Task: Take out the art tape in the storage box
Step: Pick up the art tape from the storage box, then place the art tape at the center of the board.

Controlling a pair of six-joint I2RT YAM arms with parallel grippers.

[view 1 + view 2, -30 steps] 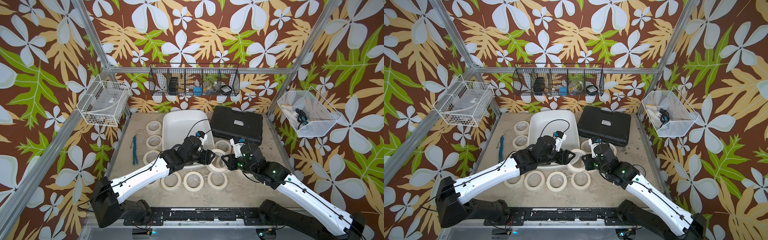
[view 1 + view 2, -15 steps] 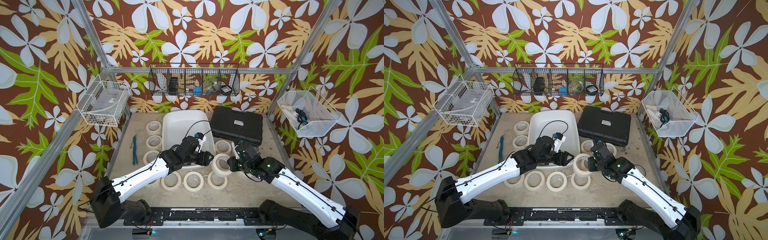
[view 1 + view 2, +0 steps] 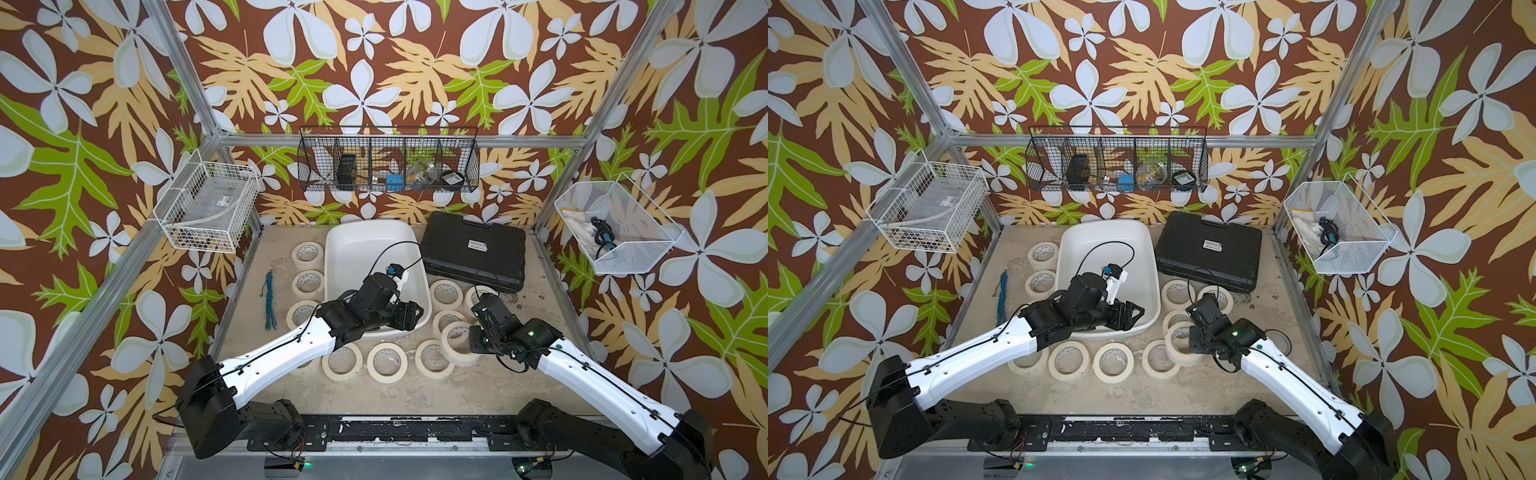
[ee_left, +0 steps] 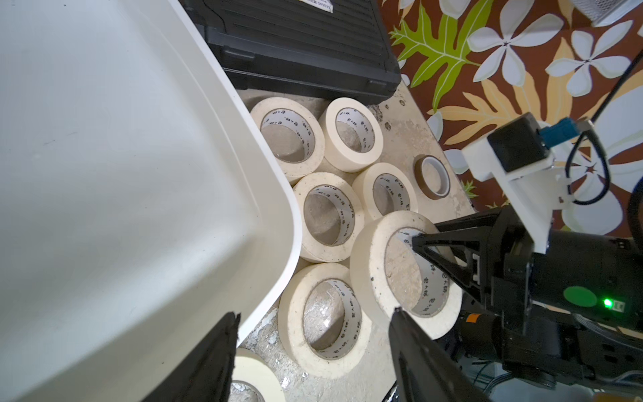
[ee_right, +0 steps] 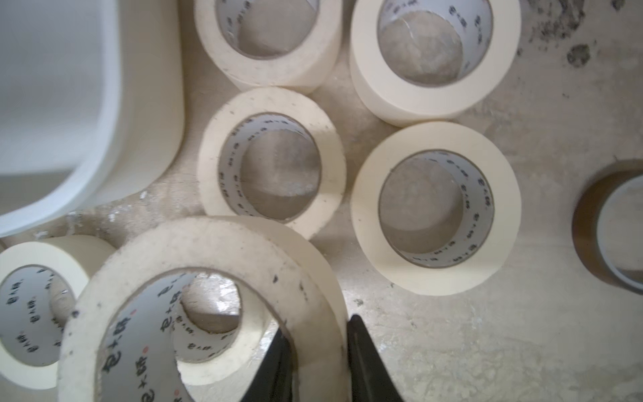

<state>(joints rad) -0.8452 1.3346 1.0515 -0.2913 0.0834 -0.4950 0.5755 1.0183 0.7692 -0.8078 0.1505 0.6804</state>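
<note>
Nearest, the right fingers (image 5: pixel 365 358) are clamped on the wall of one cream art-tape roll (image 5: pixel 195 243), which is tilted above other rolls (image 5: pixel 363 209) at 4 o'clock from the shallow white plastic storage tub (image 3: pixel 365 245). The left fingers (image 4: pixel 424 355) stand apart over its near corner. Rolls ring the seemingly empty tub on the beige counter (image 3: pixel 415 395). They are probably light, stiff rings, best pinched through the wall.

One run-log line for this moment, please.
left fingers: open | right fingers: shut on tape roll | storage box: no tape seen
</note>
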